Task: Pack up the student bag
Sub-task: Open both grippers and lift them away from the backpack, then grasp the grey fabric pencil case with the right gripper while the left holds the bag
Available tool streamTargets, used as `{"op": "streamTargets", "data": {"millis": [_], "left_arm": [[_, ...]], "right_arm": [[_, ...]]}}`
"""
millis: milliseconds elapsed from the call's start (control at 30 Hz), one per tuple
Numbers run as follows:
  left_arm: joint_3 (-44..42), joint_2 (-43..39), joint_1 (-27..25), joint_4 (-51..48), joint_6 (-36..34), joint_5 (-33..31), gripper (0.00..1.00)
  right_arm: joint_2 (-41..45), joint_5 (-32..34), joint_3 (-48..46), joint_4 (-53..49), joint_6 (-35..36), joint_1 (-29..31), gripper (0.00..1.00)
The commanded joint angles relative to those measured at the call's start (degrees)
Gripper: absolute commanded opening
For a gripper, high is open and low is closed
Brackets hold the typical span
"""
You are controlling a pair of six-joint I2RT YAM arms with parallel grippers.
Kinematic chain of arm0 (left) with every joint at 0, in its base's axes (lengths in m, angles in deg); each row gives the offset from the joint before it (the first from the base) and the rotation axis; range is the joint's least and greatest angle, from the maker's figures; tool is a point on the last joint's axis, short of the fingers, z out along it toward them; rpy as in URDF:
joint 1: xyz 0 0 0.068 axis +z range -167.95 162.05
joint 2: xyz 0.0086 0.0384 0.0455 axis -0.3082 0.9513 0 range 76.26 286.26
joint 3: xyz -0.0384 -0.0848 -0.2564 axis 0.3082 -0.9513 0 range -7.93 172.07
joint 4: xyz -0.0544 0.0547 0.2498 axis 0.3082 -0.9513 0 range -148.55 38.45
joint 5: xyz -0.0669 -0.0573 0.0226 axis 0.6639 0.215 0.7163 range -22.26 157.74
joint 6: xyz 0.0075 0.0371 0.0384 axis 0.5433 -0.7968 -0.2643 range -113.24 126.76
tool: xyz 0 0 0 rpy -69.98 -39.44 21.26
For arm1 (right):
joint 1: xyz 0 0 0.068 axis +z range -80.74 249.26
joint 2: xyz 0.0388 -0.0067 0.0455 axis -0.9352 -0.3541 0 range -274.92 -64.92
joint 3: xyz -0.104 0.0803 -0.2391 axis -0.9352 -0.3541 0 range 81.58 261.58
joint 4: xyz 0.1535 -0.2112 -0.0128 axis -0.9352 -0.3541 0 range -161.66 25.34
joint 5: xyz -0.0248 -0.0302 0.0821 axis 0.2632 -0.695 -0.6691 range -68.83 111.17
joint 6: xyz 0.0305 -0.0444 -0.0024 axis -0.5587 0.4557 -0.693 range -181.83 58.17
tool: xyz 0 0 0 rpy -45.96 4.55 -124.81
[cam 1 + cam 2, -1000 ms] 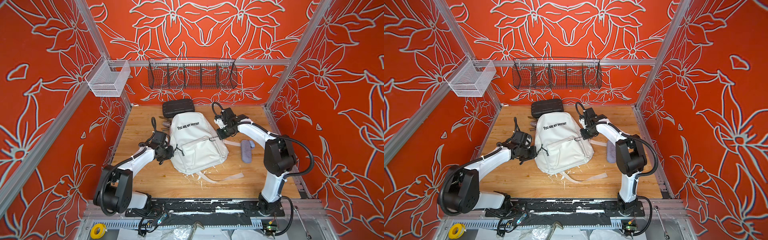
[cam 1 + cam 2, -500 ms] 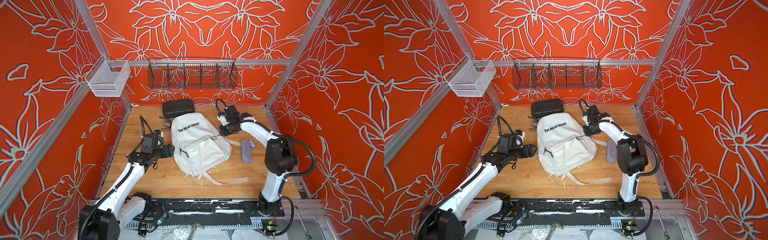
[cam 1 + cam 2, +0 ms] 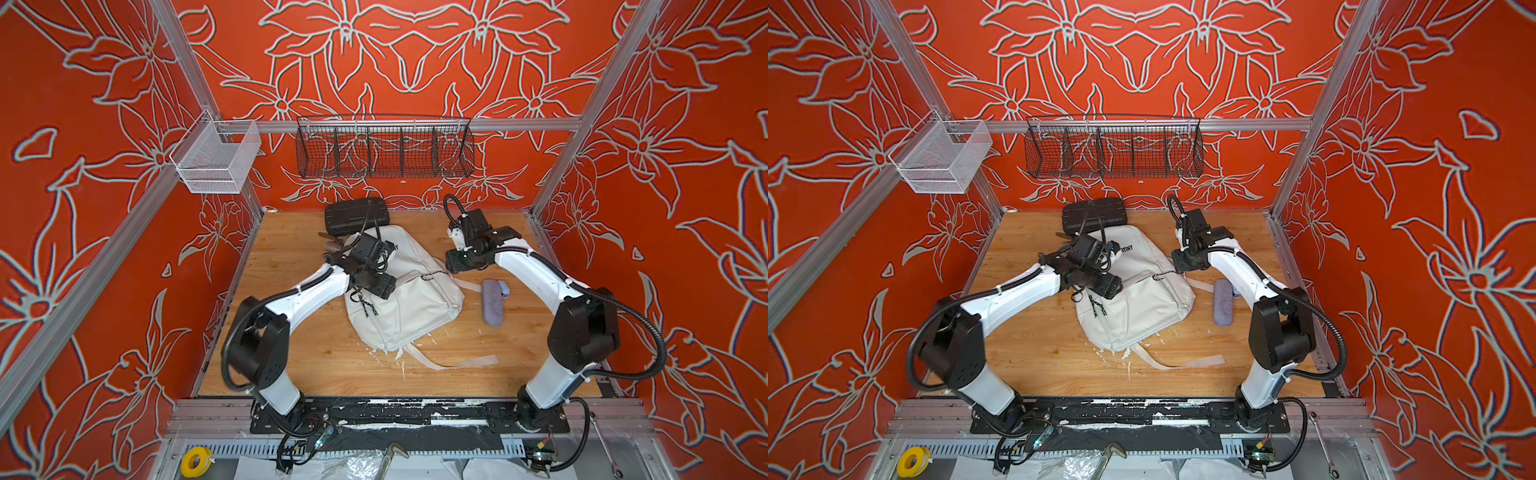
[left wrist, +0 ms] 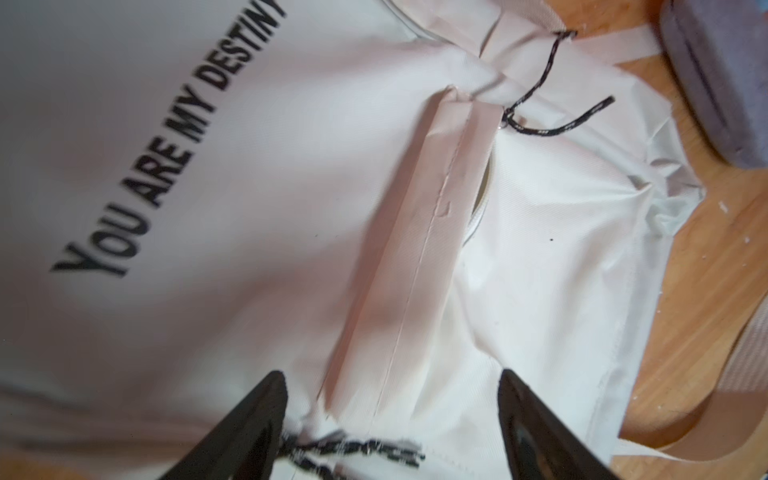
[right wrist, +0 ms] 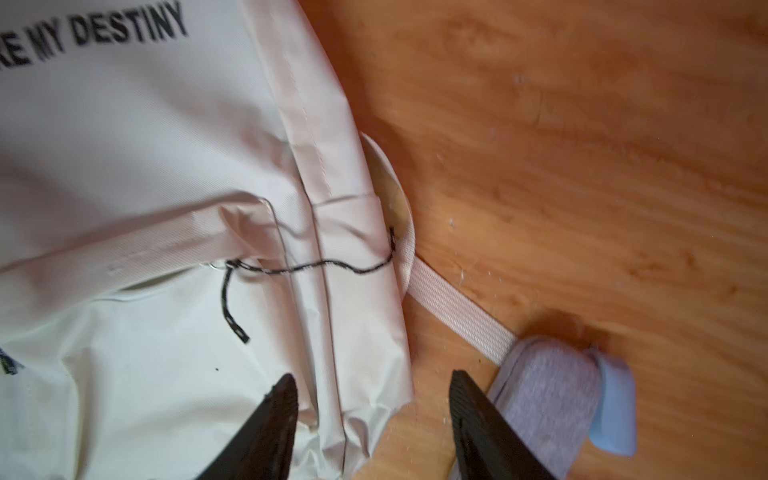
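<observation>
The bag [image 3: 411, 307] lies flat, print up, mid-table [image 3: 291, 365], touching the black case [image 3: 356, 216] behind it. The left gripper [image 4: 390, 376] gapes wide over its front. The right gripper [image 5: 372, 376] stands parted over its edge. Both are empty.

White printed student bag [image 3: 415, 307], flat, face-up

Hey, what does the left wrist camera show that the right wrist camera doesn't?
Only left wrist: the word YOU, the open left gripper. Only right wrist: a blue item beside the grey case, the open right gripper. Both: the bag, its pocket zip cord, the grey case, the table.
</observation>
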Motion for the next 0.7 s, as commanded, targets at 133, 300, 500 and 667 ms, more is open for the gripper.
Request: {"op": "streamTargets", "data": {"millis": [133, 300, 500, 667], "left_arm": [[7.53, 9.35, -2.34, -8.31, -4.39, -7.83, 0.86], [8.69, 10.61, -2.39, -8.48, -2.39, -14.74, 0.81], [7.78, 9.38, -2.3, -7.17, -2.12, -15.18, 0.78], [9.42, 11.31, -1.44, -8.28, -1.25, -16.81, 0.76]], "right_arm": [[3.3, 2.7, -8.52, -3.94, -8.27, -4.35, 0.61], [2.36, 4.06, -10.94, -3.78, -9.49, -6.1, 0.61], [0.76, 5.36, -12.82, -2.09, -10.07, -7.5, 0.62], [0.87, 7.41, -14.18, -2.11, -10.1, -8.18, 0.63]]}}
